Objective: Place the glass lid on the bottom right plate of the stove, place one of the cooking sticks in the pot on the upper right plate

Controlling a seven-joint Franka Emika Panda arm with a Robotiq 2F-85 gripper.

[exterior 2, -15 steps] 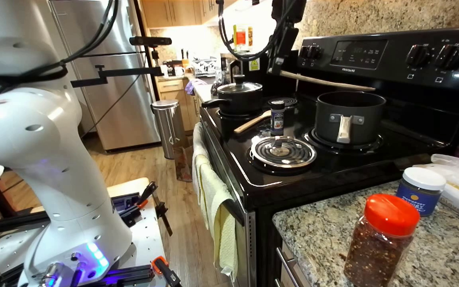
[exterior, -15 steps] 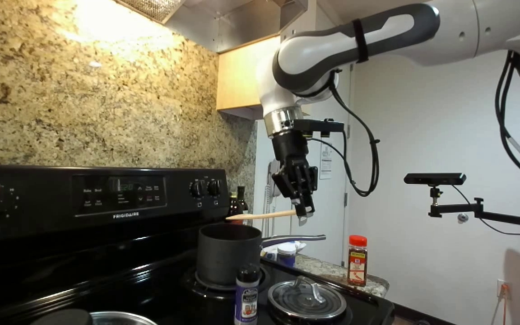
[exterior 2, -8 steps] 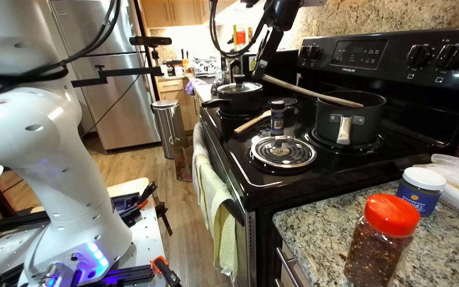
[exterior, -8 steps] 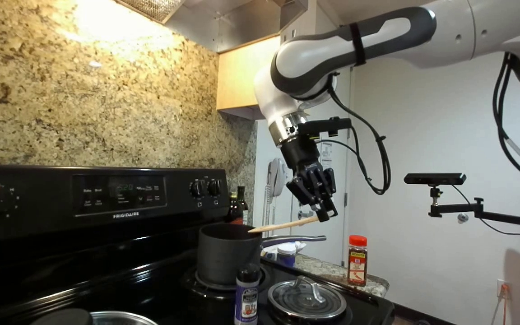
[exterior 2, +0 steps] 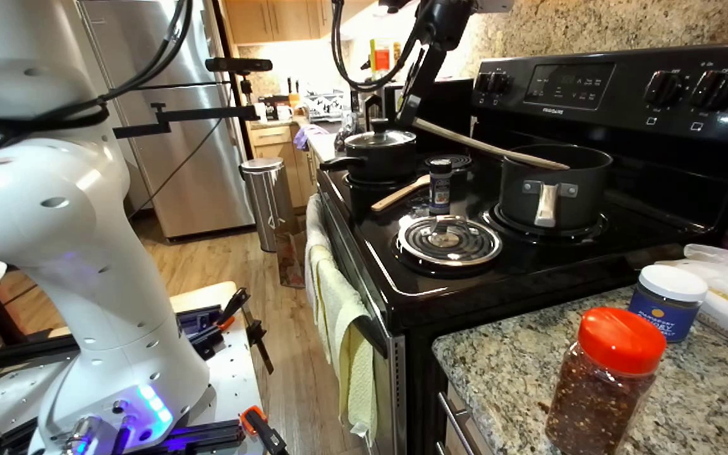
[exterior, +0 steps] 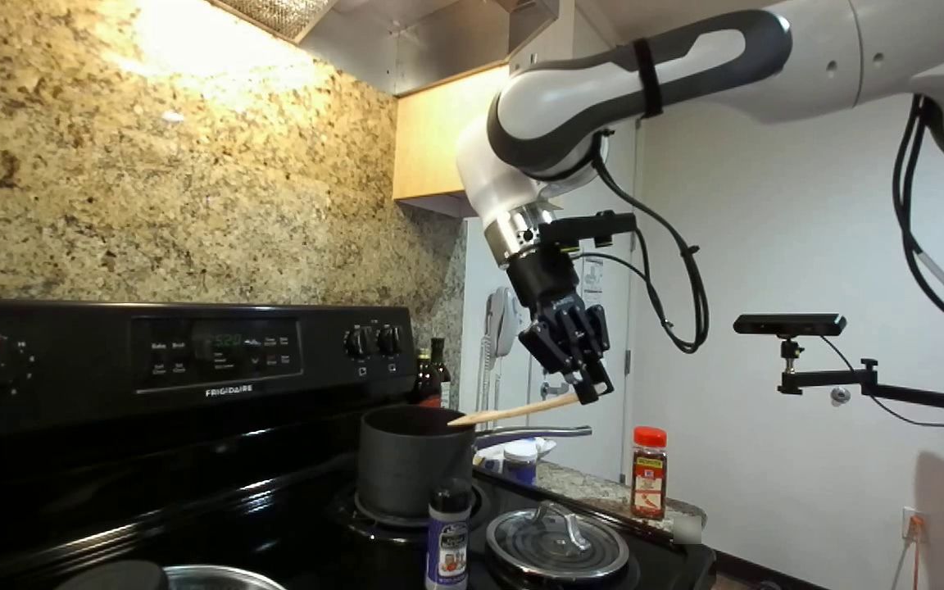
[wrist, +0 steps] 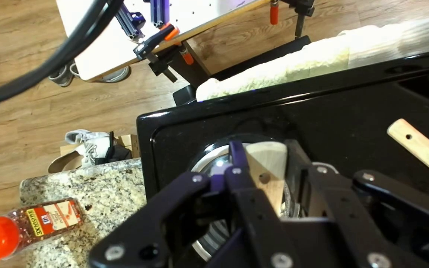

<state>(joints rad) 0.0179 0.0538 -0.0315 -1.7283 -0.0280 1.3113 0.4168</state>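
Claw (exterior: 594,391): pinching a wooden stick (exterior: 513,411) by its rounded end, the one with a small hole in it.
Wooden stick: slopes down and away from the claw, its far end over the mouth of the pot (exterior: 415,467); whether it touches the rim, I cannot tell.
Pot: lower than the claw and to its left in an exterior view, upright on the back burner (exterior 2: 544,237).
Glass lid (exterior 2: 446,243): flat on the front burner (exterior 2: 452,272), below the claw in both exterior views and partly hidden behind it in the wrist view.
Second stick (wrist: 425,150): lying on the stove (wrist: 345,111), below the claw and off to its right in the wrist view.
Spice bottle (exterior: 447,545): upright on the stove, below the claw and to its left in an exterior view.
Lidded pot (exterior 2: 383,165): also on the stove, below the claw and a little left of it in an exterior view.
Red-capped jar (exterior: 649,479): standing on the countertop (exterior 2: 497,360), to the claw's lower right in an exterior view.
Towel (exterior 2: 342,303): hanging at the stove's front, to the claw's lower left in an exterior view.
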